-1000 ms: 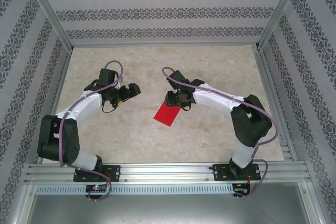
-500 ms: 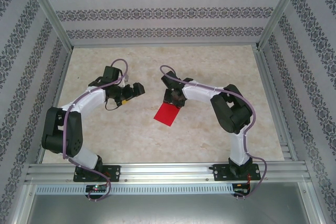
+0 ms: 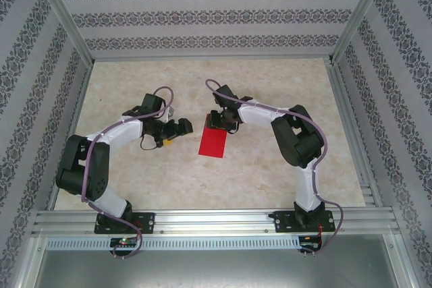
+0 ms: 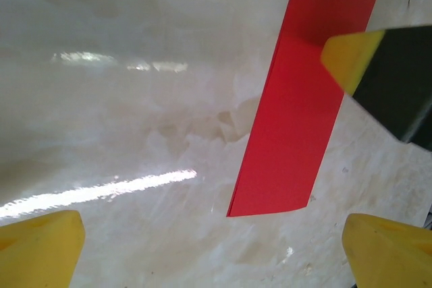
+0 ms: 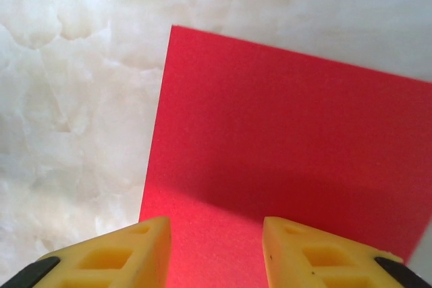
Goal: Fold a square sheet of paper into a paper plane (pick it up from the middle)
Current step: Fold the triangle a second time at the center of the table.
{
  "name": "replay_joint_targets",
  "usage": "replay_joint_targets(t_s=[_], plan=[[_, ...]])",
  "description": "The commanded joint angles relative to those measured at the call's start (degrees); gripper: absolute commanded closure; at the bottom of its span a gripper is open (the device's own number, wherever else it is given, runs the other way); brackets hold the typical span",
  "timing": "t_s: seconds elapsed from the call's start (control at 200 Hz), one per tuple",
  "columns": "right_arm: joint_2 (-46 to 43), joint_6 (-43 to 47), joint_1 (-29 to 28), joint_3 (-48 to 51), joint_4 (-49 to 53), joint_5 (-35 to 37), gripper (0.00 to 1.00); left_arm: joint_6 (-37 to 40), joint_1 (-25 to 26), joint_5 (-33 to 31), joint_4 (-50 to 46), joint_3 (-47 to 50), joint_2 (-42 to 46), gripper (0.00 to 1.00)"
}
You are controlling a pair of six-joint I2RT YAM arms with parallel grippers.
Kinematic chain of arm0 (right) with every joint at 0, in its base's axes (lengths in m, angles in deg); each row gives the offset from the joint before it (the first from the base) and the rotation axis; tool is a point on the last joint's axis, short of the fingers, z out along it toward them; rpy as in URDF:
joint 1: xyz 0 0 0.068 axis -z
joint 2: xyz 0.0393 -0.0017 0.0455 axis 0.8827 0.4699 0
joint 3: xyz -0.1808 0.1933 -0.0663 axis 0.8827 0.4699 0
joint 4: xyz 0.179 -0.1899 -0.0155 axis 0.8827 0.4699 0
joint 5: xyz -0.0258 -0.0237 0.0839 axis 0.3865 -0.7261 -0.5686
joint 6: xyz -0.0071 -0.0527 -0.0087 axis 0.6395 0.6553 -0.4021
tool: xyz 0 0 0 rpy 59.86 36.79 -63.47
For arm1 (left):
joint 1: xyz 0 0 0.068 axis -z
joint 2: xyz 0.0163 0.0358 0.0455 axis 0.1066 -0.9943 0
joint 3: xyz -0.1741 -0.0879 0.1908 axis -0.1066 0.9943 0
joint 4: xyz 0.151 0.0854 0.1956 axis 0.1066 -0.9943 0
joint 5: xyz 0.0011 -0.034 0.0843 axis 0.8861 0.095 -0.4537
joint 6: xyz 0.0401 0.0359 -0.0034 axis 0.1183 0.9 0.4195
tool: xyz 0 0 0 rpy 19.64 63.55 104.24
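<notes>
Bright red sheet of thin paper lies on the pale marbled tabletop. Over the sheet's far edge, the black right gripper points down with its yellow fingertips a little apart (red paper shows in the gap, nothing pinched). Just left of the sheet, the left gripper gapes wide, holding nothing.

paper: the red paper is lying flat on the pale table, between both arms.
right gripper: is sitting over its far edge.
left gripper: is pointing at its left edge, jaws wide.
</notes>
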Motion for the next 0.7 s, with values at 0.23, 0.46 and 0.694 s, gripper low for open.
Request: replay_joint_targets(t_s=[0.23, 0.46, 0.694], plan=[[2.67, -0.98, 1.11, -5.42, 4.97, 7.63, 0.61, -6.02, 7.31, -0.57, 3.60, 0.74, -0.50, 0.04], [3.83, -0.97, 0.87, -3.38, 6.28, 4.90, 0.61, -8.34, 10.04, -0.32, 3.80, 0.21, -1.85, 0.07], [0.15, -3.10, 0.87, 4.50, 3.49, 3.02, 0.61, -9.53, 12.83, 0.28, 3.44, 0.99, -2.87, 0.10]])
